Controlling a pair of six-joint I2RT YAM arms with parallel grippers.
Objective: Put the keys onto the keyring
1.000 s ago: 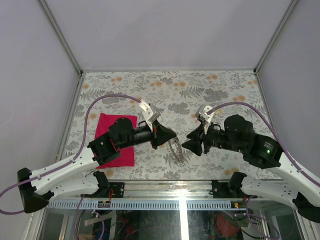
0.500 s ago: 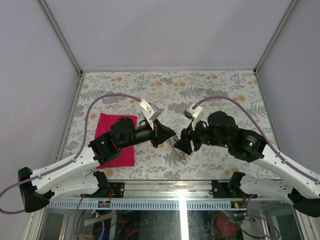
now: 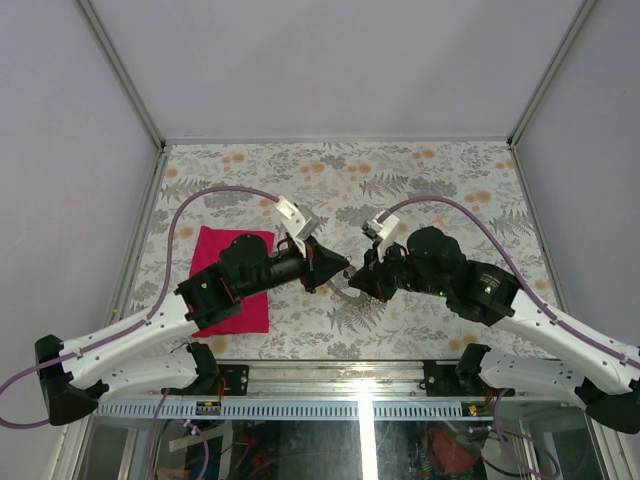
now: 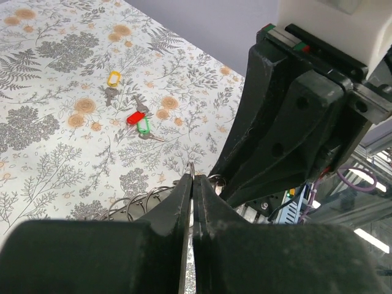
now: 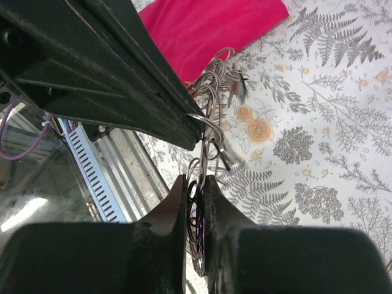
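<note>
While the arms are facing each other over the floral tabletop (image 3: 440, 180) in the top view, the left gripper (image 3: 338, 270) and right gripper (image 3: 357, 284) are nearly touching; the step is calling, I judge, for one ring held taut. Left wrist: the left gripper is pinching, fully closed, on the long thin silver metal keyring chain (image 4: 139, 201), tiny metal keys (image 4: 135, 116) with yellow, red and green heads lying close together. Right wrist: the right gripper is clamping, almost closed, on chain links.

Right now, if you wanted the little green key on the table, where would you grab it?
I'd take the green key by its plastic head, coming straight down: it lies flat on the table, and the head is its widest part. The red key lies close beside, so pinch narrowly.
</note>
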